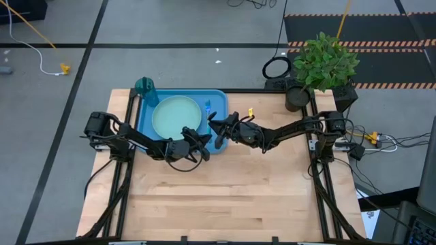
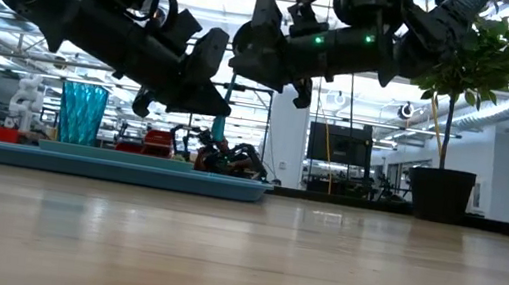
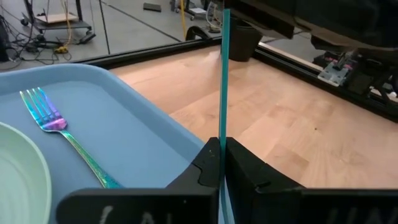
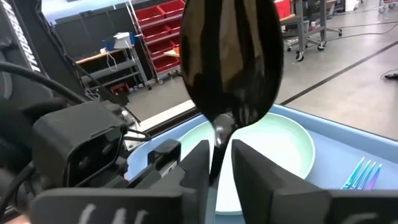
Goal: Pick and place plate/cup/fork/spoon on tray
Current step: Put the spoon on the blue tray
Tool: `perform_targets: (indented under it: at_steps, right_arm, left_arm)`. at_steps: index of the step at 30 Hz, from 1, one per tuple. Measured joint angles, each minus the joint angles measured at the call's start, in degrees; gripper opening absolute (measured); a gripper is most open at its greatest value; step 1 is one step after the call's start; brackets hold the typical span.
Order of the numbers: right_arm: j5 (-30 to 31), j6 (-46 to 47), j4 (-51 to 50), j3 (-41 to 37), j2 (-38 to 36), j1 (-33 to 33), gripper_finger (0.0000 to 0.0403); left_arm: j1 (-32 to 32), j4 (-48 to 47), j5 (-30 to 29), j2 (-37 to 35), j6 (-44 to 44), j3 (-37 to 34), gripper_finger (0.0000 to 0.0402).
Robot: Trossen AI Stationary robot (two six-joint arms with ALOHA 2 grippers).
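Observation:
The blue tray (image 1: 146, 124) lies at the table's far left. On it are the mint plate (image 1: 177, 116), the fork (image 3: 55, 124) to the plate's right, and the teal cup (image 1: 144, 86) at its far left corner. The spoon, with its dark bowl (image 4: 230, 62) and thin teal handle (image 3: 224, 74), hangs between both grippers above the tray's right rim. My left gripper (image 3: 222, 152) is shut on the handle. My right gripper (image 4: 219, 155) is open, a finger on either side of the spoon's neck (image 4: 219, 140), with a gap showing. My left gripper pinches the spoon's thin teal handle (image 3: 223, 134) between its two fingers. The handle runs on past the fingertips toward my right gripper. The spoon is lifted clear, above the tray's right rim (image 3: 186, 134).
A potted plant (image 1: 325, 64) stands on the table's far right corner. The bare wooden tabletop (image 1: 225, 197) stretches across the near half and the right side. The two arms meet close together at the tray's right edge.

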Motion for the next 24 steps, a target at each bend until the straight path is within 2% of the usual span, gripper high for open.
perform_targets:
  at_steps: [3,6,13,16,19,24]
  right_arm:
    - [0.1,-0.1,-1.1,0.6,0.0,0.0,0.0075]
    - [0.1,-0.1,-1.0,0.6,0.0,0.0,0.0074]
    - [-0.2,-0.5,-1.7,0.7,0.0,0.0,0.0014]
    - [-0.4,-1.0,-1.9,0.7,0.0,0.0,0.0009]
    - [-0.6,-1.4,-3.0,0.7,0.0,-0.4,0.0012]
    - [0.1,-1.2,-7.6,0.6,-1.4,-1.6,0.0004]
  left_arm:
    - [0.0,-0.3,0.0,0.0,0.0,0.0,0.0011]
    - [0.0,-0.3,0.0,0.0,0.1,0.0,0.0005]
    - [0.0,-0.5,0.0,0.0,-0.2,0.0,0.0013]
    - [0.0,-0.5,0.2,0.0,-0.2,0.0,0.0017]
    - [0.1,-0.9,2.1,0.0,-1.2,0.0,0.0033]
    - [0.0,-3.4,5.2,-2.6,-2.3,0.0,0.0089]
